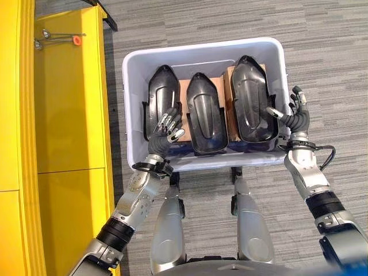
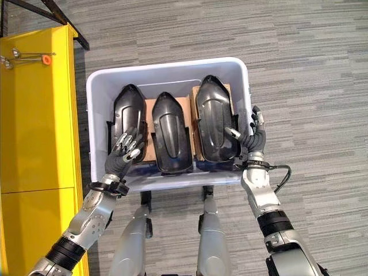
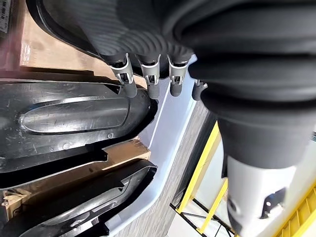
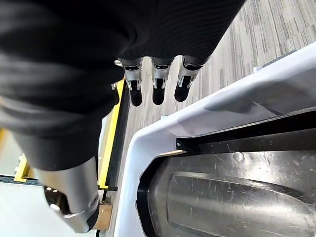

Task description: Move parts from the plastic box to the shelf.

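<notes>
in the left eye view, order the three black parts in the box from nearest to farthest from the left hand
From the left hand:
1. Left black part, on the box's left side, right under the hand's fingers.
2. Middle black part, in the centre of the plastic box.
3. Right black part, by the right hand.

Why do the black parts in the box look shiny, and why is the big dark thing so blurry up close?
Left eye view: the black parts are glossy, so room light leaves pale streaks on their curves. Right wrist view: the part gleams silvery with fine scratches showing. Left wrist view: the left hand sits too close to the camera, so its dark cover blurs, while the plastic box rim stays fairly clear.
</notes>
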Robot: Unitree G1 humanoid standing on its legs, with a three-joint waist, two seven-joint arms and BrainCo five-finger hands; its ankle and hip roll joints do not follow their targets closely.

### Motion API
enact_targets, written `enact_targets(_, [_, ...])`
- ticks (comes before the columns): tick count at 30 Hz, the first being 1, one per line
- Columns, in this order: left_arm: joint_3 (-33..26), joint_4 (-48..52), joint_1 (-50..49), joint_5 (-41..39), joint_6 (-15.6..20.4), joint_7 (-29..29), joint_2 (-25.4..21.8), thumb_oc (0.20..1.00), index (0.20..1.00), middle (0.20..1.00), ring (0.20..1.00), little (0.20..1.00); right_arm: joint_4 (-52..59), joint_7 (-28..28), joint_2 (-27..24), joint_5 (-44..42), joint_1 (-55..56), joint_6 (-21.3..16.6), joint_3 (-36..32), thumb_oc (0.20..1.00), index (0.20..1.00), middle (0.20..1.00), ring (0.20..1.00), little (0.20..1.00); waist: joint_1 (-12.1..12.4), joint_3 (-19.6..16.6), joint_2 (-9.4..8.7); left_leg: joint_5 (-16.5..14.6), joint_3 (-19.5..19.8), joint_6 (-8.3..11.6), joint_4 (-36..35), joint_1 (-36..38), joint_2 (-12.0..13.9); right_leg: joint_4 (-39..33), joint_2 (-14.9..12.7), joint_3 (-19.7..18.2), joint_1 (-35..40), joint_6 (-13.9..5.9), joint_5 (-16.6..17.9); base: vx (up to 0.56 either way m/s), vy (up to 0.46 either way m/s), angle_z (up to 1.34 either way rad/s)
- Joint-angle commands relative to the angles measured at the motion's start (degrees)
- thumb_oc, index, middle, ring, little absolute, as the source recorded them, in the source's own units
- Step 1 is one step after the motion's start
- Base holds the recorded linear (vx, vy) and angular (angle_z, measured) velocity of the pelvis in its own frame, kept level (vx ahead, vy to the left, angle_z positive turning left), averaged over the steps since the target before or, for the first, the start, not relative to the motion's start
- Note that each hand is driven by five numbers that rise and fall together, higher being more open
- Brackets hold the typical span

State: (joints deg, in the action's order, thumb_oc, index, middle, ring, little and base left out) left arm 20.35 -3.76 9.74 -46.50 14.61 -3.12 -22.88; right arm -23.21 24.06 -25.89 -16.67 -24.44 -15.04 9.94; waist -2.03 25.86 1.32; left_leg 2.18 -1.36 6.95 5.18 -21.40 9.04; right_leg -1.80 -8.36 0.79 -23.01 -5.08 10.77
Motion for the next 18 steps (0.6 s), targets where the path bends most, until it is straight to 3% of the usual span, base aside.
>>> enact_targets(1, [1.22, -1.19, -0.05, 0.75, 3.43, -0.89, -0.07, 1.000, 1.000, 1.000, 1.000, 1.000, -1.69, 1.33, -1.30, -0.15, 0.01, -2.81, 0.27, 1.000, 1.000, 1.000, 1.000, 1.000, 0.65, -4.75, -0.89, 1.89, -0.33, 0.14, 2.79, -3.40, 1.87, 11.46, -4.42, -1.69, -3.06, -3.87, -6.78, 0.00, -0.014, -0.03])
enact_targets(18, [1.99, -0.57, 0.40, 0.08, 3.80, -1.66, -0.09, 1.000, 1.000, 1.000, 1.000, 1.000, -5.60, 1.87, -0.36, -0.54, -2.40, -2.15, 2.93, 1.000, 1.000, 1.000, 1.000, 1.000, 1.22, -4.03, -0.49, 1.95, 0.06, -0.11, 3.29, -6.01, 1.62, 12.49, -4.19, -1.72, -5.62, -3.66, -6.89, 0.00, -0.001, 0.00])
